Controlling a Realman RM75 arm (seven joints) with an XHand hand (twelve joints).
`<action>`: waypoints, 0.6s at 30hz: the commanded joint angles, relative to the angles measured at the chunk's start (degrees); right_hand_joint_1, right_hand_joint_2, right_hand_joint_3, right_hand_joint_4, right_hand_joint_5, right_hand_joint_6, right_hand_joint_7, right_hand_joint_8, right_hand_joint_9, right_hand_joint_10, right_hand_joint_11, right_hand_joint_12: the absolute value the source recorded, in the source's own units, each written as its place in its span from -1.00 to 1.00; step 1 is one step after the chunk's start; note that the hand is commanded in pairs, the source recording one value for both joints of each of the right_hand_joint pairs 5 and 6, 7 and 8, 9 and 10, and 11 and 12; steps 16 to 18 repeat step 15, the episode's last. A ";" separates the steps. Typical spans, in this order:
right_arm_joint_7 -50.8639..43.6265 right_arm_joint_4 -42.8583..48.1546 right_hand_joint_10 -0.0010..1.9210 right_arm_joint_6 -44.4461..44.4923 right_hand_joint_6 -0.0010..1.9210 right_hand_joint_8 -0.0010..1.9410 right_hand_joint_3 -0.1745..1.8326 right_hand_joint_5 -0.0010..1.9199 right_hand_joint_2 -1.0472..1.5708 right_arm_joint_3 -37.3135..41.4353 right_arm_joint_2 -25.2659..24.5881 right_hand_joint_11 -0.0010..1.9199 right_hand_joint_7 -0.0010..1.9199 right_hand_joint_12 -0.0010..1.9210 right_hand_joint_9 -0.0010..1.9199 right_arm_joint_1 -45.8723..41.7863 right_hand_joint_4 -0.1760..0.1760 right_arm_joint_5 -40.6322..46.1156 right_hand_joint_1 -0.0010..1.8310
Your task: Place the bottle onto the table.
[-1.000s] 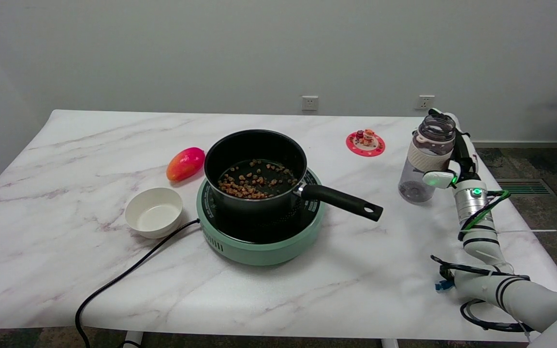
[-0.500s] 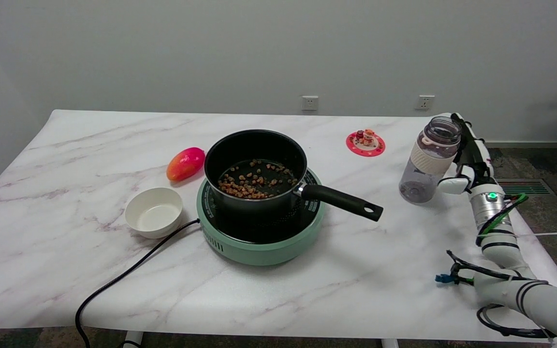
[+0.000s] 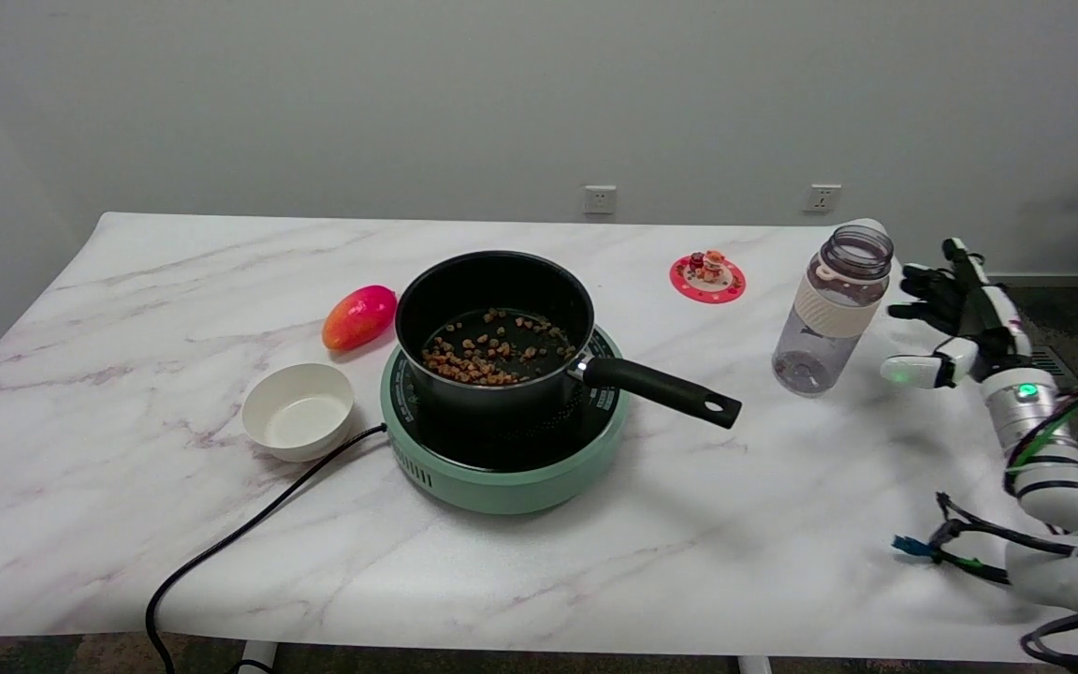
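Note:
The clear grey bottle [image 3: 827, 312], with a pale band around its upper part and no cap, stands on the marble table [image 3: 127, 440] near the right edge, leaning slightly to the right. My right hand [image 3: 955, 318] is to the right of it, off the bottle, with a clear gap between them. Its fingers are spread apart and hold nothing.
A black pot [image 3: 502, 332] with brown bits in it sits on a green hot plate [image 3: 502, 459]; its handle [image 3: 665, 388] points toward the bottle. A red coaster with small figures [image 3: 707, 274], a mango [image 3: 358, 316], a white bowl [image 3: 298, 410] and a black cable [image 3: 249, 534] also lie on the table.
My right hand has let go of the bottle and drawn back to the right with its fingers spread. The bottle stays standing on the table.

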 commanded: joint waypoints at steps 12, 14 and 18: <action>-21.50 -5.84 -0.47 -0.68 -0.93 -0.21 0.22 -0.93 -0.40 30.36 10.76 -0.22 -0.20 -0.22 -0.47 -12.44 0.00 0.65 0.54; -24.06 -5.82 -0.46 -0.83 -0.93 -0.19 0.24 -0.93 -0.37 30.65 9.59 -0.21 -0.19 -0.21 -0.46 -12.42 0.00 2.94 0.53; -25.05 -5.76 -0.46 -0.83 -0.92 -0.18 0.24 -0.92 -0.34 30.71 9.28 -0.20 -0.17 -0.20 -0.46 -12.36 0.00 3.62 0.53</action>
